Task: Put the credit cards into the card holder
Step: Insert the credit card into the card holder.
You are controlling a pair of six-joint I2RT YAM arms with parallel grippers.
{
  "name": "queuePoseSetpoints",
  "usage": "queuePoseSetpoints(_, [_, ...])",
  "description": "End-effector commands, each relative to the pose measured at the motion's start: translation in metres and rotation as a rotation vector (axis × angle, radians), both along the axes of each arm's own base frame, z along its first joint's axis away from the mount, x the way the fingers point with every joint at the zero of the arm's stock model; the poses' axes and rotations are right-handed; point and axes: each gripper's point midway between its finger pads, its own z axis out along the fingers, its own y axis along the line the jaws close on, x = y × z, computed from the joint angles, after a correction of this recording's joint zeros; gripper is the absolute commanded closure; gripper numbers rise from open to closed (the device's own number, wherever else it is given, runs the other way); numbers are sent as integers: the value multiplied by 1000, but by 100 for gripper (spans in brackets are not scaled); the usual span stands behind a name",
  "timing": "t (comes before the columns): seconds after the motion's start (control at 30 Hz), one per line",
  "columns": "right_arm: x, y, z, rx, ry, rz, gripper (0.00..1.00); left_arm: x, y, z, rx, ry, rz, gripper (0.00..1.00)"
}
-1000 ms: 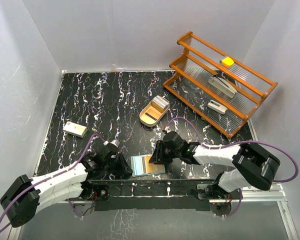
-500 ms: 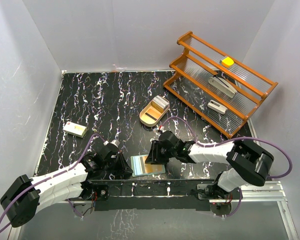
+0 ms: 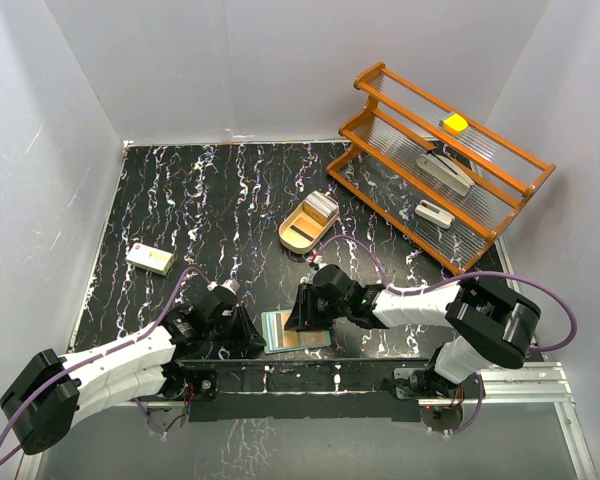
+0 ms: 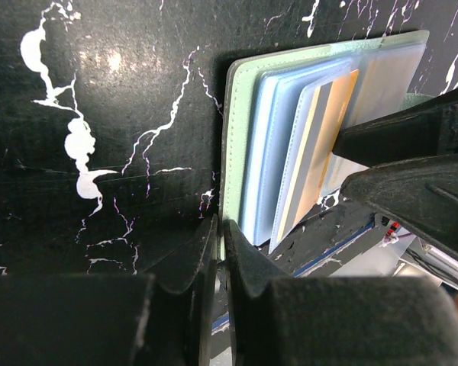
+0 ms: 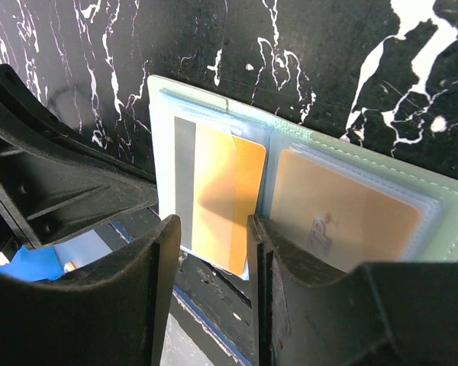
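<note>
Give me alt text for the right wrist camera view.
An open teal card holder lies on a black marbled table, an orange card partly inside one pocket. The right claw straddles that card's protruding end.

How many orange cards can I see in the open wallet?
2. One card sticks out of one half of the wallet, between the fingers of the right tool. The other card lies fully in the other half. More may be hidden.
</note>
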Motion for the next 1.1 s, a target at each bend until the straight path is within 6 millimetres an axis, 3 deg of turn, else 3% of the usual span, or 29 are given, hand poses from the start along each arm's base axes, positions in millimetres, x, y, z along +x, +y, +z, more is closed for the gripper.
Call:
queuePoseSetpoints(0.0, [5, 23, 19, 80, -28, 16, 61, -4, 3, -5, 19, 11, -16, 92])
queuePoseSetpoints(0.2, [3, 29, 23, 96, -34, 29, 61, -4, 3, -6, 22, 11, -18, 92])
queuePoseSetpoints(0.4, [1, 34, 38, 161, -73, 55, 60, -2, 2, -5, 37, 5, -30, 92])
queuePoseSetpoints(0.6, [1, 31, 42, 156, -88, 51, 60, 3, 0, -1, 49, -5, -29, 88])
queuePoseSetpoints(0.77, [14, 23, 52, 57, -167, 52, 58, 12, 9, 8, 109, -52, -5, 73])
queuePoseSetpoints(0.9, [28, 22, 71, -2, -252, 72, 57, 22, 15, 23, 147, -110, 5, 63])
queuePoseSetpoints(1.07, [67, 10, 101, -99, -407, 26, 55, 35, 16, 48, 154, -192, 6, 53])
